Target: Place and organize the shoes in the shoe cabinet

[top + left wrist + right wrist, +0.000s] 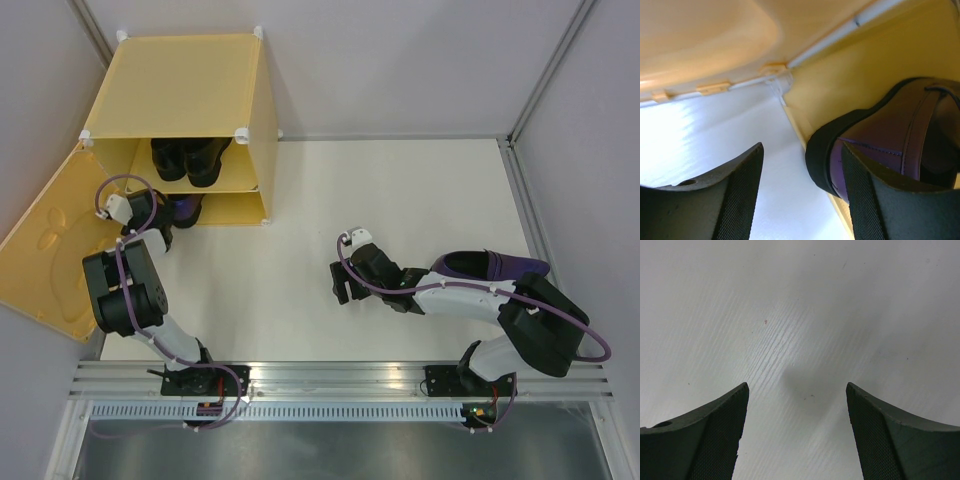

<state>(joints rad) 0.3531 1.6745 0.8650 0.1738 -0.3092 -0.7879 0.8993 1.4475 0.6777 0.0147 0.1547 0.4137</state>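
Shoe cabinet (180,85): stands in the upper left of the top view, opening facing the arms. Its door (50,250) is swung fully open to the lower left, the embossed apple shape visible on its face.

Upper compartment: the black pair (190,160) sits side by side on the inner shelf (235,187), well inside.

Lower compartment: the first purple shoe (875,125) lies at the mouth of this compartment. In the left wrist view its heel end reaches the front lip of the cabinet floor and appears to project slightly over the white table (400,200).

Left gripper (160,215): positioned directly at the lower opening, left of the shoe's heel. Its jaws stand apart. The right-hand finger (875,200) overlaps the shoe's heel in the wrist view; whether it touches cannot be told. The other finger (735,195) is well clear of the shoe, with bare table showing between them. The shoe is not clamped.

Second purple shoe (500,265): lies on the table at the right of the top view, far from the cabinet and partly hidden behind the right arm.

Right gripper (345,285): sits over the centre of the table, jaws spread wide. Its wrist view shows only bare table surface between the fingers (715,440); it holds nothing.
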